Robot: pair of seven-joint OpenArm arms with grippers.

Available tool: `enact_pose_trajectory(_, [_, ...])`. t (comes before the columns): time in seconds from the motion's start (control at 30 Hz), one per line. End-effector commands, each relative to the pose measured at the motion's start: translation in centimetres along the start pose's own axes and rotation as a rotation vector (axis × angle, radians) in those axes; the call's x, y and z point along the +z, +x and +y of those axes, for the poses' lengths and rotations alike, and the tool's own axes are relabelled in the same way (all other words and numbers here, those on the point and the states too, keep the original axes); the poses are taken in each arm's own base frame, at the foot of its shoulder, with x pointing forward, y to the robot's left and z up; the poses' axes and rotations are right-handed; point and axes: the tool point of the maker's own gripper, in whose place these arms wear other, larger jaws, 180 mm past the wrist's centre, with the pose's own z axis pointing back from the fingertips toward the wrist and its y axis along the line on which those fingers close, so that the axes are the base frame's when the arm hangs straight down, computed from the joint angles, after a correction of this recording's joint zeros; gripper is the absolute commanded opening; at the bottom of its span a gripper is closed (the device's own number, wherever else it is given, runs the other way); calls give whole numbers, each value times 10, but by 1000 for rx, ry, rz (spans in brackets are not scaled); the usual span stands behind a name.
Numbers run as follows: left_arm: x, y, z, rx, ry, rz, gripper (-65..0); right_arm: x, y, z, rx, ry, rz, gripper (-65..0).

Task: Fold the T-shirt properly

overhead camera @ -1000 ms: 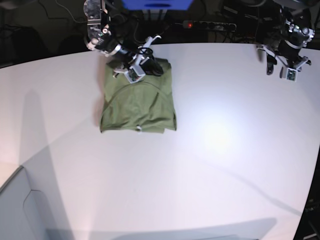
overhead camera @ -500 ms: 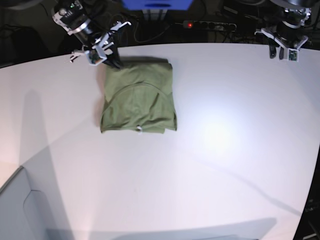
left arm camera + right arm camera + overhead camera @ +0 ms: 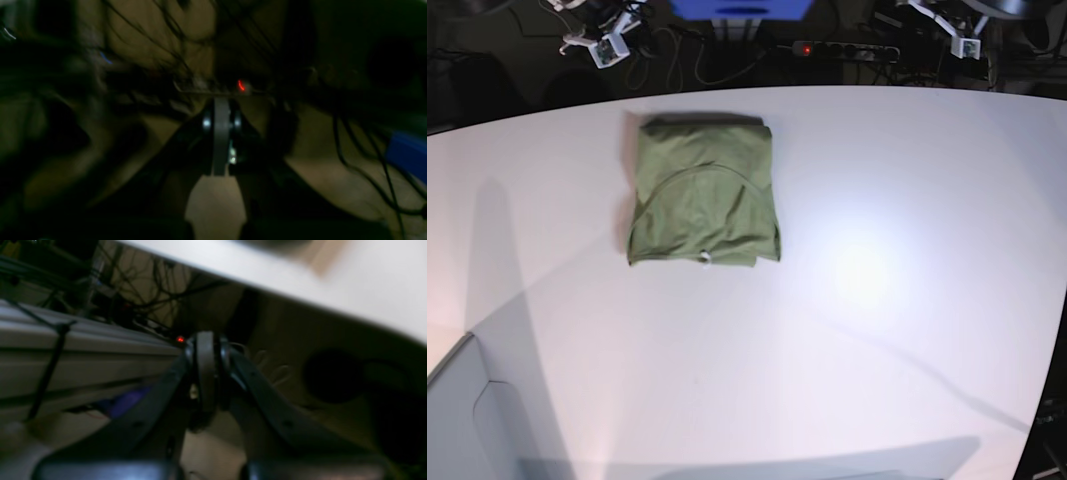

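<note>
Two grippers seen raised past far table edge: right gripper and left gripper each with jaws pressed together, clenched on nothing, wrist views dark and blurred. Beyond far edge, power strip with red lamp, blue block and loose cables; nothing lying on or over T-shirt. T-shirt found folded into compact rectangle on far-left part of table, flat, long axis running near-to-far, curved neckline seam on top, small white tag at near hem, well apart from both grippers.
</note>
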Motion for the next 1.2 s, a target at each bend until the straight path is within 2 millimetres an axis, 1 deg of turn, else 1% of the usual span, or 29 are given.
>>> enact_pose_trajectory(0.0, [-6, 2, 1, 2, -14, -6, -650, 1, -11, 2, -17, 17, 20, -650])
enact_pose_trajectory(0.03, [-17, -10, -1, 37, -35, 24, -650, -3, -21, -1, -29, 25, 41, -650])
enact_pose_trajectory(0.1, [-36, -31, -7, 97, -71, 79, -650, -10, -49, -2, -78, 45, 96, -650])
enact_pose_trajectory(0.2, [-62, -44, -21, 194, -108, 45, -650, -27, -91, -8, -167, 72, 181, -650])
enact_pose_trajectory(0.27, [-76, -56, -29, 232, -134, 16, -650, -43, -114, -11, -233, 90, 228, -650])
enact_pose_trajectory(0.3, [-84, -61, -32, 236, -145, 13, -650, -51, -124, -12, -264, 98, 248, -650])
enact_pose_trajectory(0.33, [-93, -66, -39, 239, -164, 14, -650, -59, -133, -12, -297, 108, 268, -650])
enact_pose_trajectory(0.37, [-101, -72, -42, 252, -176, 24, -650, -65, -139, -10, -322, 118, 277, -650])
enact_pose_trajectory(0.4, [-109, -79, -48, 276, -188, 38, -650, -72, -142, -10, -346, 123, 275, -650])
enact_pose_trajectory(0.47, [-124, -80, -41, 309, -162, 58, -650, -82, -140, -15, -376, 122, 241, -650])
enact_pose_trajectory(0.53, [-134, -85, -30, 330, -100, 89, -650, -86, -140, -14, -404, 120, 210, -650])
enact_pose_trajectory(0.6, [-142, -78, -20, 312, -41, 94, -650, -95, -138, -10, -415, 126, 185, -650])
enact_pose_trajectory(0.63, [-146, -74, -20, 303, -28, 92, -650, -99, -143, -20, -409, 69, 195, -650])
enact_pose_trajectory(0.67, [-149, -71, -20, 288, -18, 95, -650, -106, -147, -26, -394, 25, 208, -650])
enact_pose_trajectory(0.73, [-155, -63, -22, 251, -14, 102, -650, -118, -158, -28, -372, -35, 240, -650])
enact_pose_trajectory(0.77, [-157, -62, -25, 227, -20, 111, -650, -125, -163, -32, -361, -71, 255, -650])
enact_pose_trajectory(0.83, [-162, -68, -43, 198, -53, 153, -650, -133, -182, -40, -340, -176, 308, -650])
enact_pose_trajectory(0.87, [-164, -70, -49, 186, -65, 167, -650, -139, -188, -39, -326, -230, 326, -650])
enact_pose_trajectory(0.97, [-166, -74, -62, 161, -88, 186, -650, -138, -201, -44, -262, -389, 349, -650])
enact_pose_trajectory(1.03, [-167, -77, -74, 156, -106, 195, -650, -137, -200, -43, -214, -457, 341, -650])
enact_pose_trajectory(1.13, [-167, -83, -81, 124, -120, 215, -650, -142, -193, -36, -199, -469, 323, -650])
enact_pose_trajectory(1.17, [-167, -85, -86, 116, -129, 222, -650, -144, -192, -33, -207, -468, 318, -650])
